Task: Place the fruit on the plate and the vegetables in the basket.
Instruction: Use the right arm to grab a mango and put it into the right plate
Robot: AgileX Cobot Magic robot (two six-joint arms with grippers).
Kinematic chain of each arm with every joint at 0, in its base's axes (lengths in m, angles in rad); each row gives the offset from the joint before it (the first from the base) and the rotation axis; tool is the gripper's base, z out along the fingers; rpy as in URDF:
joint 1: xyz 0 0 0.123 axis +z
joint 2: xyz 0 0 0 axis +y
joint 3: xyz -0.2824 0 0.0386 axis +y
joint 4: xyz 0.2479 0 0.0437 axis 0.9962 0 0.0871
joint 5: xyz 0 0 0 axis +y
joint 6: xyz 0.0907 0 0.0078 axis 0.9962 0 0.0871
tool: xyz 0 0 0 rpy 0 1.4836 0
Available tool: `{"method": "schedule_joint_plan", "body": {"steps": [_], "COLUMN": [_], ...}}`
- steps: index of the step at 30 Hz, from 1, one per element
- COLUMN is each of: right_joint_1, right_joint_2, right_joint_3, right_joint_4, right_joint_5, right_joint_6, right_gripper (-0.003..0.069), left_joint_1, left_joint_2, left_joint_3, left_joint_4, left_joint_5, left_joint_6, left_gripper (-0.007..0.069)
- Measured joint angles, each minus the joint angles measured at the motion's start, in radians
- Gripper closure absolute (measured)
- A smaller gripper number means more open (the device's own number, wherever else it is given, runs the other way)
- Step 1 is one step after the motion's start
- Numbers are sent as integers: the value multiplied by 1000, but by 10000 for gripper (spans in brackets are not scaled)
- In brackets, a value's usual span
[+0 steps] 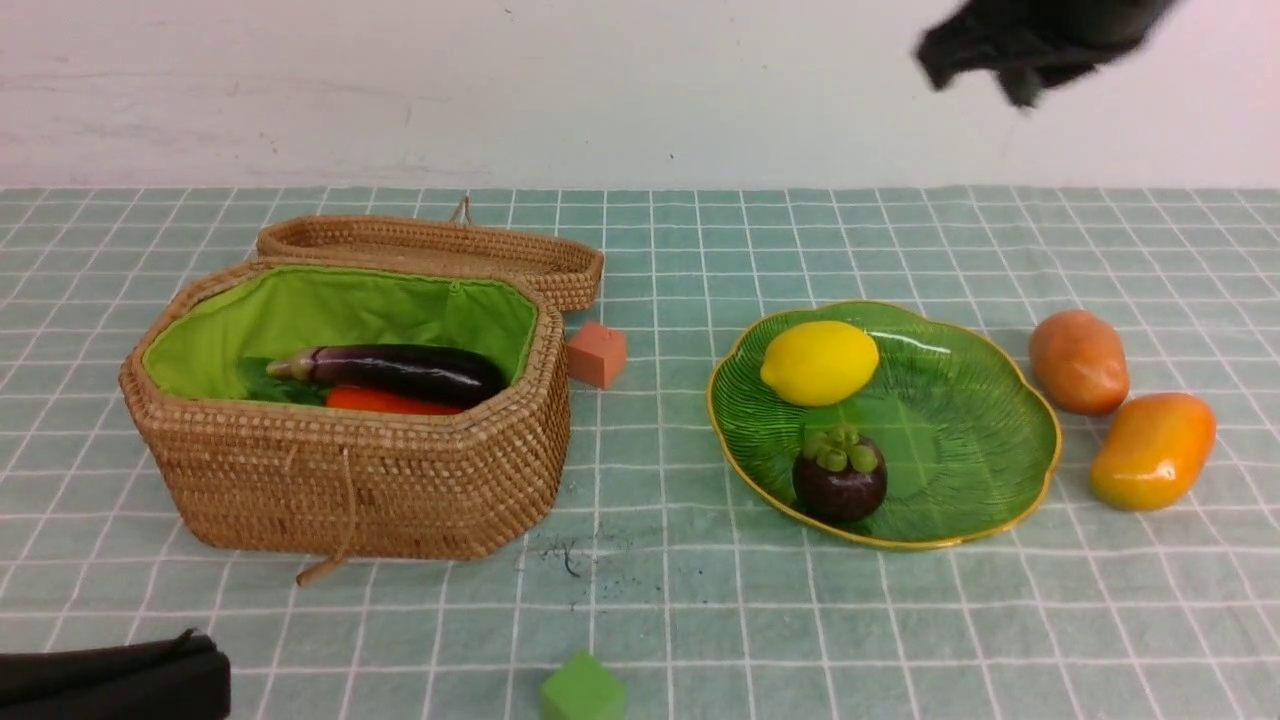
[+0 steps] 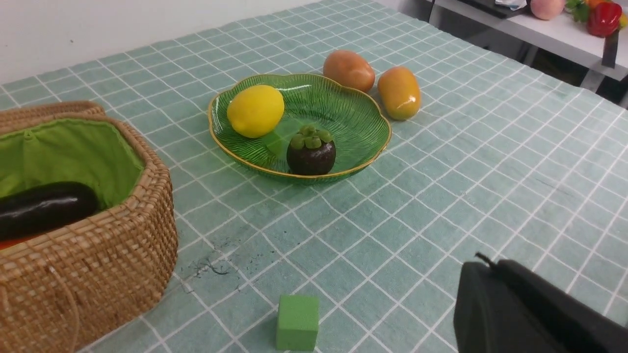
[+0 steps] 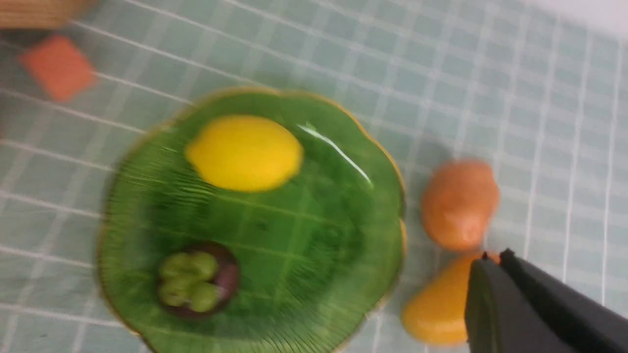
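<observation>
Closest in, the left gripper (image 2: pixel 488 262) is held well above the checked cloth with its black fingers pressed together and empty, near a small green foam cube (image 1: pixel 582 690). Beyond them the octagonal woven wicker basket (image 1: pixel 340 470) with green cloth lining holds the long glossy purple eggplant (image 1: pixel 400 370) lying on the orange-red carrot (image 1: pixel 385 402); no gourd shows. Across from it, the ribbed translucent green glass plate (image 1: pixel 960 430) carries the dark purple mangosteen (image 1: pixel 840 475) at its near edge and the yellow lemon (image 1: pixel 820 362) farther back. Off the plate's right rim lie the glossy orange-yellow mango (image 1: pixel 1152 450) and, just behind it and perhaps touching, the dull brown-orange potato (image 1: pixel 1078 362), both unsorted. Highest and farthest, the right gripper (image 3: pixel 493 256) hangs above that pair, fingers closed on nothing. I judge the risks to be these: descending without opening would shove the mango; its slick, rounded skin could squirt from a pinch; and fingers may knock the neighbouring potato rolling.
</observation>
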Motion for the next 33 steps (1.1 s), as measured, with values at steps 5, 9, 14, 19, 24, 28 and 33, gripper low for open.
{"method": "schedule_joint_plan", "body": {"steps": [5, 9, 14, 19, 24, 28, 33], "right_joint_1": [-254, -362, -426, -431, -431, -431, -431], "right_joint_2": [11, 70, 182, 264, 299, 314, 329], "right_joint_3": [250, 359, 386, 386, 386, 379, 368], "right_joint_4": [109, 192, 261, 307, 360, 369, 373], "right_joint_5": [-29, -165, -287, -369, -382, -396, -399], "right_joint_6": [107, 155, 183, 168, 148, 144, 90], "right_gripper": [538, 361, 67, -11, 48, 76, 78], "left_joint_1": [0, 0, 0, 0, 0, 0, 0], "left_joint_2": [0, 0, 0, 0, 0, 0, 0], "left_joint_3": [0, 0, 0, 0, 0, 0, 0], "left_joint_4": [0, 0, 0, 0, 0, 0, 0], "left_joint_5": [4, -16, -25, -26, -26, -26, -26], "left_joint_6": [0, 0, 0, 0, 0, 0, 0], "left_gripper": [637, 637, 635, 634, 633, 633, 633]}}
